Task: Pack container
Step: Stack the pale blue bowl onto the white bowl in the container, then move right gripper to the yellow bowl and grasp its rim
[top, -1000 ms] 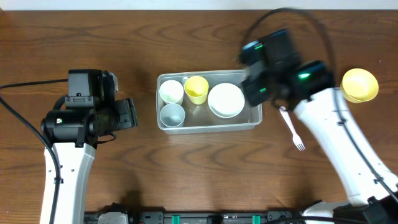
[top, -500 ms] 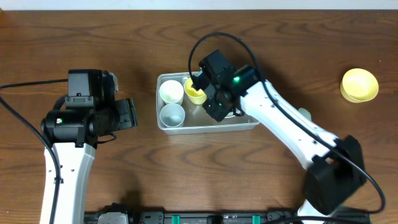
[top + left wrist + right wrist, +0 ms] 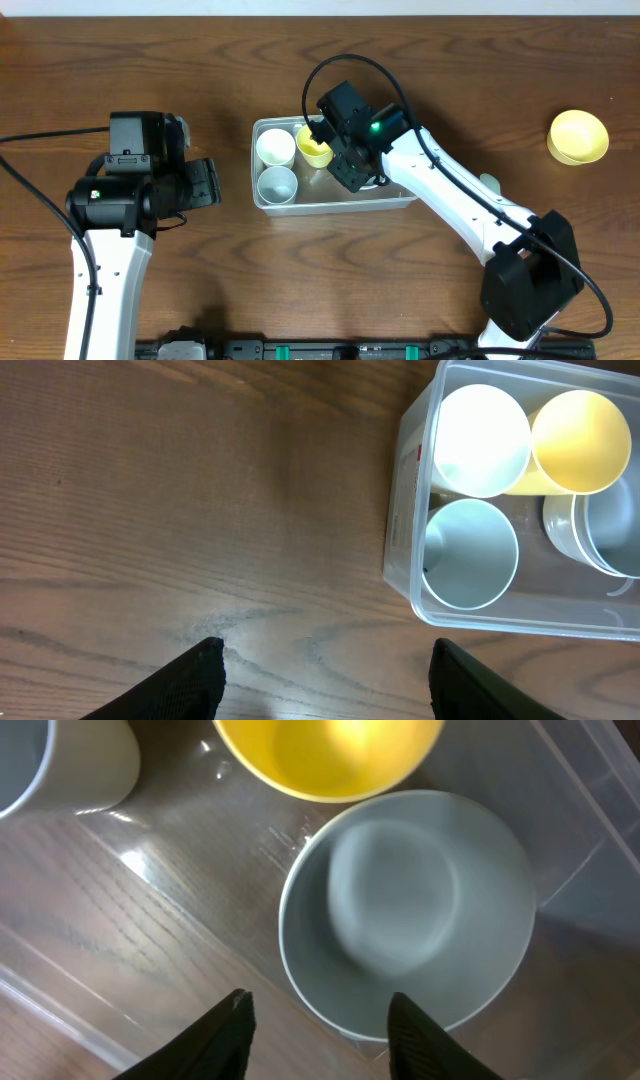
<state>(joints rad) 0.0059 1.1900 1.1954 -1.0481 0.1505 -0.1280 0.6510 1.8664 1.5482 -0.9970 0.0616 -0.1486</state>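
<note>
The clear, rounded-corner container point(image 3: 300, 204) sits upright mid-scene, long side left to right, holding cups point(image 3: 275, 147) and a bowl point(image 3: 405, 910).

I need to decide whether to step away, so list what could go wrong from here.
1. The right gripper hangs open over the container, close above the white bowl and beside the yellow cup. A sideways exit could knock either one.
2. The yellow bowl sits outside on the table. Little bare floor remains in the container, so it may fit only if nested in the white bowl.
</note>
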